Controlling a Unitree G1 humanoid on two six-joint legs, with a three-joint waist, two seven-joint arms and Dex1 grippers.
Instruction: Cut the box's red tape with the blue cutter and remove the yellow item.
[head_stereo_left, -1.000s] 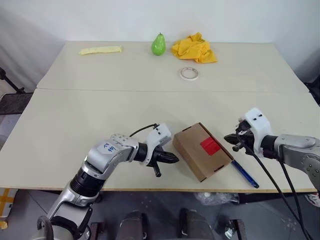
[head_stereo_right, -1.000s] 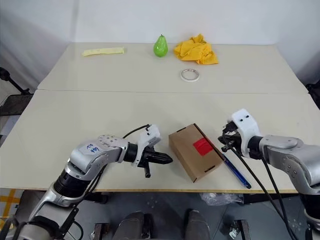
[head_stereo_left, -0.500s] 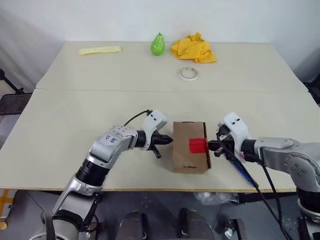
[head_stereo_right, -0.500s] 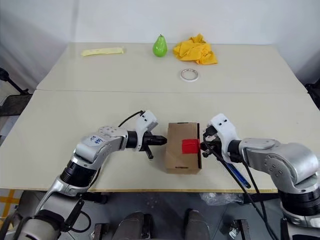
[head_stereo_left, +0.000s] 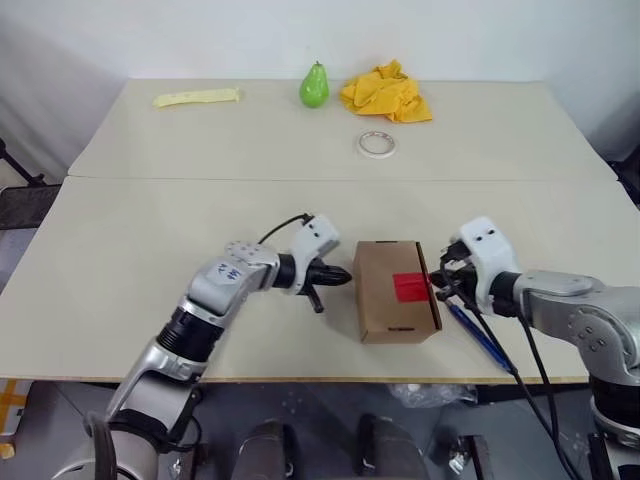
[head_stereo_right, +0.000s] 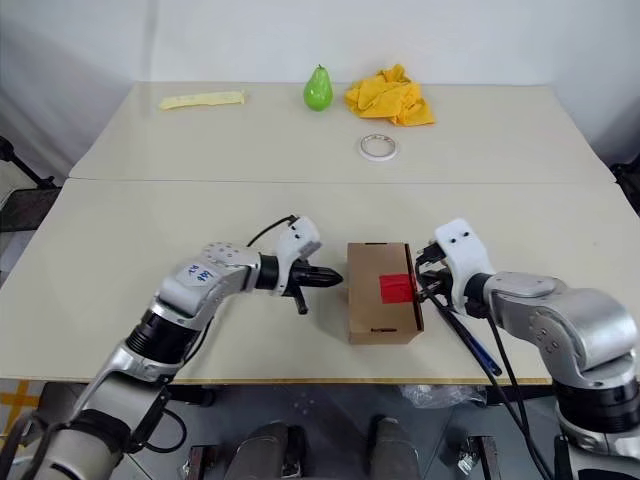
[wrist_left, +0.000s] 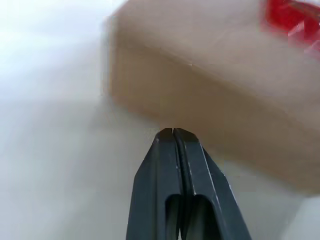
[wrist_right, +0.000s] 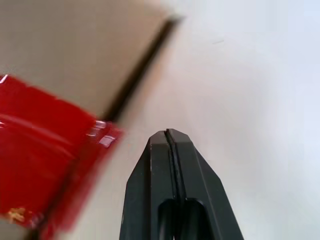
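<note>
Box (head_stereo_left: 397, 303) sitting closed at table's near edge, both grippers flanking it empty.
Left gripper (head_stereo_left: 343, 277) clenched at box's 9 o'clock; right gripper (head_stereo_left: 440, 287) clenched at 3 o'clock beside red tape (head_stereo_left: 411, 287). Blue cutter (head_stereo_left: 482, 340) lying at box's 4 o'clock, untouched. Cutter looking stiff, slim, light, likely slippery; pinching mid-shaft seems best.
</note>
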